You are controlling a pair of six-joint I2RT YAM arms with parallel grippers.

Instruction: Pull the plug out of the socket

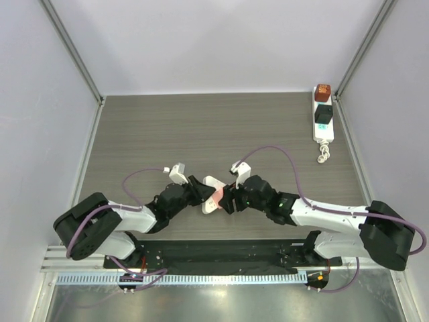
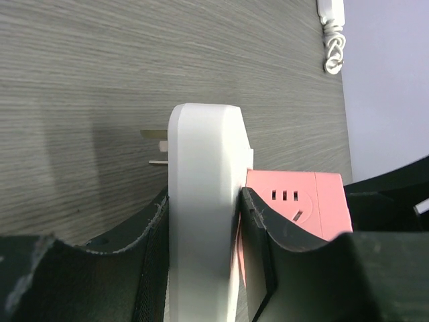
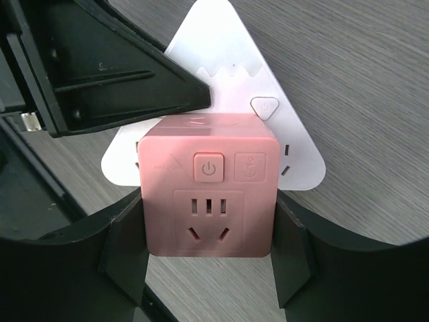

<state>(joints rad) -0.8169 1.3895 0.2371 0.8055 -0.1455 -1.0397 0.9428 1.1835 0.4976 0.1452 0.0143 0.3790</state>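
Note:
The plug, a pink cube (image 3: pixel 209 194) with a power button and an outlet face, sits flat against the socket, a white triangular plate (image 3: pixel 228 74), at the table's middle. My right gripper (image 3: pixel 208 235) is shut on the cube's two sides. The left gripper (image 2: pixel 204 194) is shut on the plate (image 2: pixel 201 201), held on edge; metal prongs (image 2: pixel 155 137) stick out of its far face and the pink cube (image 2: pixel 301 194) touches its near face. From above, both grippers (image 1: pixel 203 194) (image 1: pixel 224 198) meet there. A long white power strip (image 1: pixel 323 127) lies at the far right, away from both.
A red-brown block (image 1: pixel 323 91) and a black block (image 1: pixel 324 113) sit on the power strip. Its knotted white cord (image 1: pixel 324 155) lies just in front of it. Grey walls and metal posts close the table on three sides.

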